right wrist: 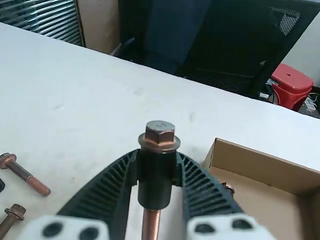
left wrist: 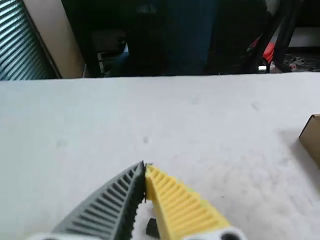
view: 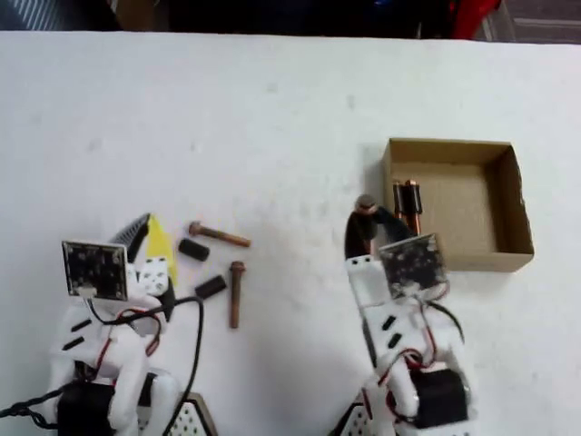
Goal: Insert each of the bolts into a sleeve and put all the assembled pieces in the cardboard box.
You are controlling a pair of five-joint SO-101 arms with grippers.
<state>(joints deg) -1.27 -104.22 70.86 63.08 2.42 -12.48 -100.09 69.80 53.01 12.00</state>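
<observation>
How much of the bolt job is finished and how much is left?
Done: what look like two finished pieces lie in the box. In hand: the right gripper holds a bolt pushed through a sleeve, next to the box. Left: two loose bolts and two empty sleeves wait on the table.

My right pincer (right wrist: 157, 156) has ribbed fingers (right wrist: 107, 187) of matt black plastic. The sleeve (right wrist: 155, 182) is dull, smooth black; the bolt (right wrist: 159, 136) is coppery metal, faintly shiny. At three o'clock the box (view: 513, 200) is matt brown cardboard, on a matt white table (view: 272, 109).
</observation>
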